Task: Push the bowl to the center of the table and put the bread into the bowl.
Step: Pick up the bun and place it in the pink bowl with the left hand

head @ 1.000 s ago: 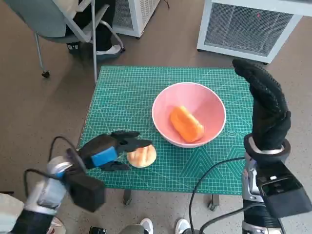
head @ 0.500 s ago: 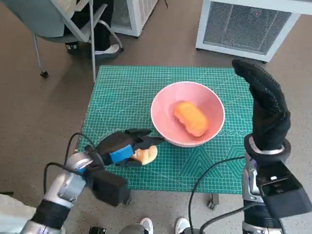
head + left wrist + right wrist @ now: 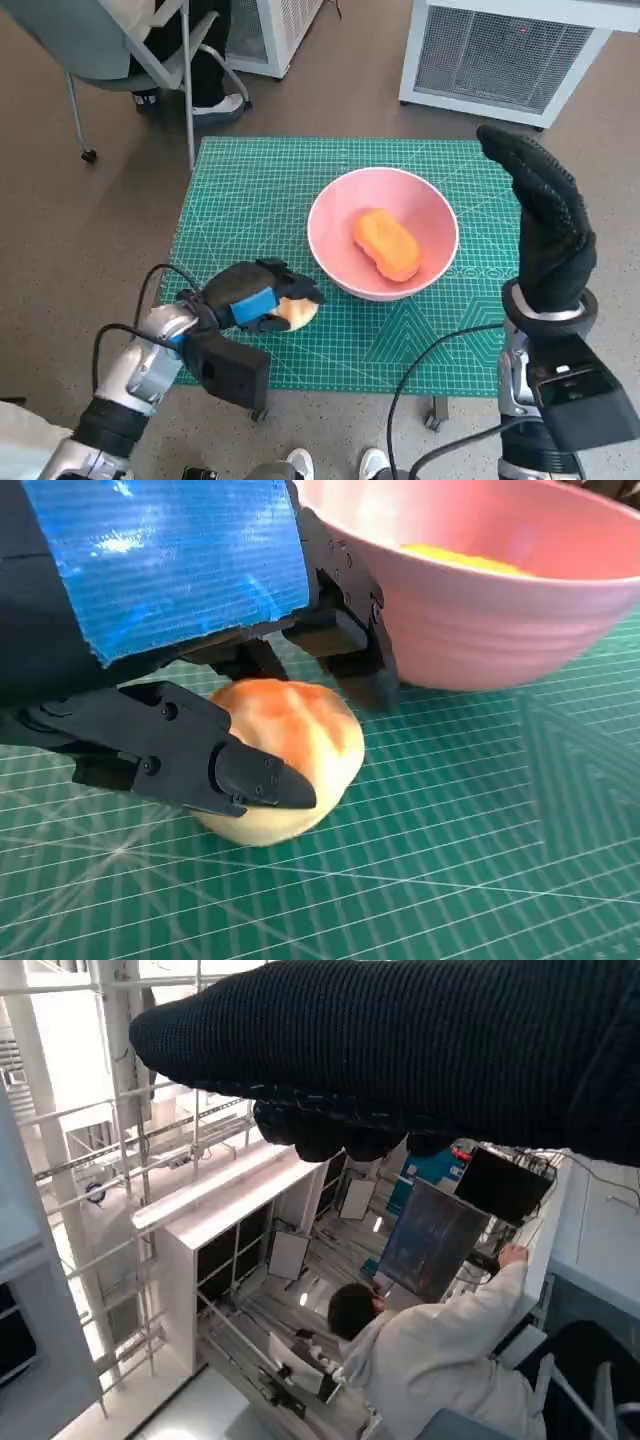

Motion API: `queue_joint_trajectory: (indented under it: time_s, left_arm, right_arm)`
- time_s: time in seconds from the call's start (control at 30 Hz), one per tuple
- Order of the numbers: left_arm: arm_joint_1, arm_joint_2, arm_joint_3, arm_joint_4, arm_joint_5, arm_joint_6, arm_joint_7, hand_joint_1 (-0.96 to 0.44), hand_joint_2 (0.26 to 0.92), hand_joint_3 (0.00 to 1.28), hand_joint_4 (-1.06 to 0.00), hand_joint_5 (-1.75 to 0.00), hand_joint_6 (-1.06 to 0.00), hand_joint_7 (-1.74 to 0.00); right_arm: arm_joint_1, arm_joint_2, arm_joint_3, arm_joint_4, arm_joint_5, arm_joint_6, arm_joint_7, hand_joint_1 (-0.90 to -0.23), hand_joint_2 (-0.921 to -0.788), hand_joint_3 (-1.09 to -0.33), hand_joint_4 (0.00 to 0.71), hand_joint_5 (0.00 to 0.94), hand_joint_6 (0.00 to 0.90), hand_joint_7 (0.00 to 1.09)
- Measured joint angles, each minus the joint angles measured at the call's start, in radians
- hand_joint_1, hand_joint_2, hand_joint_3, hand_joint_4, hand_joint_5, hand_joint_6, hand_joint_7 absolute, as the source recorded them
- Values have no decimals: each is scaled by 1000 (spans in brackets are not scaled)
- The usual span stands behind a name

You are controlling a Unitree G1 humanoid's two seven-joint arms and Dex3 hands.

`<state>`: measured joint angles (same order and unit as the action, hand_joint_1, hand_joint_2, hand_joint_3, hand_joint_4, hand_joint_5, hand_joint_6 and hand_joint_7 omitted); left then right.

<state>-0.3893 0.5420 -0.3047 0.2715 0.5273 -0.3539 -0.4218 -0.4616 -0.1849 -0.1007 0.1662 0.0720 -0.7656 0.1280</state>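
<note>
Closing over a round bread roll (image 3: 283, 755) near the front edge of the green cutting mat (image 3: 250, 190), left hand (image 3: 252, 296), blue tape on its back, fingers either side of the bun. Roll resting on the mat, black fingers (image 3: 225, 765) pressed against its near side, others (image 3: 350, 645) curved round the far side; gripped, though not lifted. Pale golden top showing between the fingers in the left wrist view. Seen from the head view as only a small pale crescent (image 3: 298, 312) past the fingertips.

Sitting just beside the roll, toward the table's middle and slightly right of it, pink bowl (image 3: 384, 247). Bowl wall (image 3: 480, 620) close behind the fingers, not clearly touching them. Lying inside the bowl, an orange oblong loaf-shaped piece (image 3: 385, 244), tilted across the bottom; only its yellow-orange top edge (image 3: 465, 558) peeking over the rim in the left wrist view.

Raised upright at the table's right edge, well apart from bowl and roll, right hand (image 3: 540, 215) in its black knitted glove, fingers together and extended, holding nothing. Glove (image 3: 400, 1050) as a dark band across the right wrist view, with a person in a pale top (image 3: 440, 1355) beyond it.

Standing past the table's far left corner, a grey chair (image 3: 120, 50); past the far right, a white grilled unit (image 3: 510, 55).
</note>
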Motion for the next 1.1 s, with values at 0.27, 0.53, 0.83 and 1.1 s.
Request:
queue_joint_trajectory:
  time_s: [0.27, 0.53, 0.83, 1.1]
  left_arm:
    - [7, 74, 44, -75, -62, 86, -121, 3, 921, 140, -607, -1266, -546, -1233]
    - [11, 136, 138, -229, -162, 181, -219, 4, 921, 110, -627, -1225, -591, -1208]
    - [-13, 161, 267, -382, -307, 231, -244, 4, 919, 66, -664, -1235, -664, -1083]
    - [-125, 113, 294, -471, -350, 243, -198, 4, 906, 23, -723, -1183, -760, -973]
  right_arm:
    - [1, 0, 0, 0, -2, 0, -1, -496, -921, -599, 415, 0, 23, 731]
    - [1, 1, 0, 7, -7, 0, -1, -491, -921, -601, 414, 0, 22, 732]
    - [-1, 5, 0, 15, -8, -7, -2, -482, -921, -604, 416, 1, 20, 735]
    - [-7, 9, 0, 32, -9, -16, -3, -481, -921, -606, 416, 1, 18, 739]
